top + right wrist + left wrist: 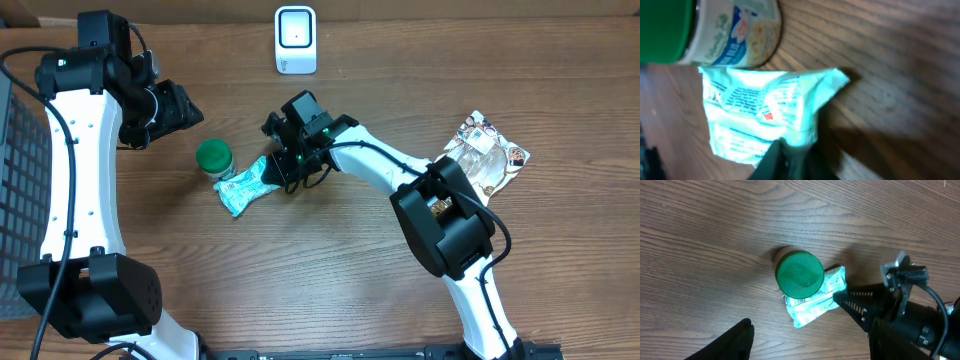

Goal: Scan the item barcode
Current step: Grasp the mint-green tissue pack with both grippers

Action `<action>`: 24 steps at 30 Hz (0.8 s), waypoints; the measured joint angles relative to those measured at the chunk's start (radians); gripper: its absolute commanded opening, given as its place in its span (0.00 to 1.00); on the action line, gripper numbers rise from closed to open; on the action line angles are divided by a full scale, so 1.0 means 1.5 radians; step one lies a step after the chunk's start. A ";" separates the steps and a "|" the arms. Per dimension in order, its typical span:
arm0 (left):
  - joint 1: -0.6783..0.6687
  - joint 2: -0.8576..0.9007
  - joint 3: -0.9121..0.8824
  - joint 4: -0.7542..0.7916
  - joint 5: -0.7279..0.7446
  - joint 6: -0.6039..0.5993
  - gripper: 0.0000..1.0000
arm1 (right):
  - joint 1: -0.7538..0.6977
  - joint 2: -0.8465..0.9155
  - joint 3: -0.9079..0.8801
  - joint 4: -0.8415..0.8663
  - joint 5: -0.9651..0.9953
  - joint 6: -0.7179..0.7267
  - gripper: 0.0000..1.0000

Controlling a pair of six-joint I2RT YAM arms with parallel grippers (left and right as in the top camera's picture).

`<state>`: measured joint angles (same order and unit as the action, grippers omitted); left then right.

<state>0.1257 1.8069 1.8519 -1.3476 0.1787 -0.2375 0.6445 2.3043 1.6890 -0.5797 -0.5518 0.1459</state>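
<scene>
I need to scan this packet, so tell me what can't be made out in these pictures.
Barcode on the packet: none visible; right wrist print is blurred, overhead too small, underside hidden.
Label on the jar: left wrist shows only the lid; right wrist cuts it at the top edge.
The silver bag: partly behind the right arm overhead.

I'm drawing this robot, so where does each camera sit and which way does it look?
Overhead: above the table, looking straight down on scanner, jar, packet and snack bag; left arm and right arm show.
Left wrist: on the left arm, looking down on the jar's green lid; its own finger shows, plus the right gripper.
Right wrist: low beside the packet, facing the jar's side; its own fingers pinch the packet.
Shared: all three see jar and packet.
</scene>
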 measured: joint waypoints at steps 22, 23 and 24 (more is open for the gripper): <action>-0.104 0.000 -0.069 0.062 0.027 -0.049 0.19 | -0.098 -0.132 -0.012 -0.221 0.171 0.194 0.04; -0.119 0.000 -0.095 0.089 0.033 -0.055 0.15 | -0.097 -0.132 -0.023 -0.212 0.174 0.206 0.04; -0.132 0.000 -0.121 0.119 0.040 -0.060 0.13 | -0.094 -0.132 -0.038 -0.203 0.178 0.217 0.04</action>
<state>-0.0727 1.8069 1.6699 -1.1687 0.2382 -0.3271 0.5034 2.1067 1.6318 -0.8845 -0.2852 0.4717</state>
